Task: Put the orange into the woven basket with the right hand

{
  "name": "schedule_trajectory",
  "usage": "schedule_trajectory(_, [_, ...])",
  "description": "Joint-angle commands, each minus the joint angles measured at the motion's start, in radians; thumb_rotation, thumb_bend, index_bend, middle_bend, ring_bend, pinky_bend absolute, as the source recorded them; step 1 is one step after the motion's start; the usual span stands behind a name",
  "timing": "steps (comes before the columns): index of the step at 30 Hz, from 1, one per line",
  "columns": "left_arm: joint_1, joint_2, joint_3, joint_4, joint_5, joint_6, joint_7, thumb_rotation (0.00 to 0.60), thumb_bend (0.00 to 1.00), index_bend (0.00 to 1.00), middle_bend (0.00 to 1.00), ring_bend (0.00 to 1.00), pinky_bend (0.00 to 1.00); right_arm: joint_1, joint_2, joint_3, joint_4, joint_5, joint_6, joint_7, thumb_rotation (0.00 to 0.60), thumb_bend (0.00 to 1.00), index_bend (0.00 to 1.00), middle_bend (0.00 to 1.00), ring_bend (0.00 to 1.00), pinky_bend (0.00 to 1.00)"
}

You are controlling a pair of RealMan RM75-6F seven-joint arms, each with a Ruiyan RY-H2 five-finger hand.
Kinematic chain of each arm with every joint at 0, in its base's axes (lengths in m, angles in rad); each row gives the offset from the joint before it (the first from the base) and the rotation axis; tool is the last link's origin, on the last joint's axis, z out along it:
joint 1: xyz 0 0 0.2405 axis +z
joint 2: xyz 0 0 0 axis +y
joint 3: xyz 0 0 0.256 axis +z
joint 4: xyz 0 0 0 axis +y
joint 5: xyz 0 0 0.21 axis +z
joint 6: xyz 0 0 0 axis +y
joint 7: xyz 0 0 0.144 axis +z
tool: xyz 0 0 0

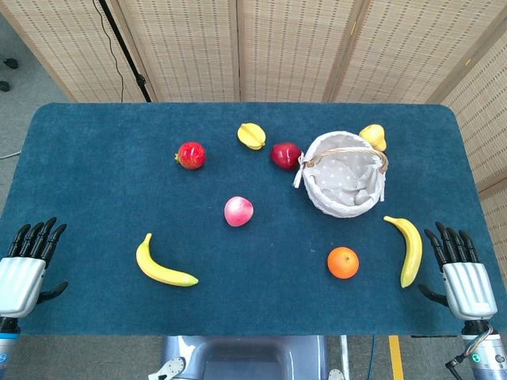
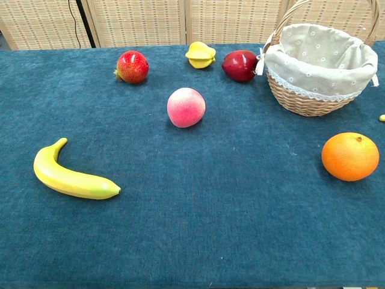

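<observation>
Lying apart, orange (image 1: 343, 262), right hand (image 1: 463, 273) fingers (image 1: 450, 241)

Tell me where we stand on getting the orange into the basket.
Nothing looks done yet. The orange sits on the table, apart from the woven basket, which shows only its cloth lining inside. Nothing is in hand: the right hand rests open at the table edge beyond a banana, and the left hand is open too. Reach, grasp, carry and release all remain.
</observation>
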Motion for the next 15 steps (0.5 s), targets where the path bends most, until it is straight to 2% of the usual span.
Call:
schedule_trajectory(1, [0.0, 0.0, 0.0, -0.001, -0.002, -0.002, -0.001, 0.6, 0.07, 0.0, 0.0, 0.0, 0.0, -0.001, 0.001, -0.001, -0.001, -0.001, 0.001, -0.002, 0.6, 0.0, 0.06, 0.01, 0.0, 0.0])
schedule_trajectory(15, [-0.007, 0.002, -0.003, 0.015, -0.018, -0.021, -0.031, 0.6, 0.07, 0.0, 0.0, 0.0, 0.0, -0.002, 0.019, -0.004, -0.021, -0.002, -0.004, 0.034, 0.6, 0.0, 0.1, 0.01, 0.0, 0.0])
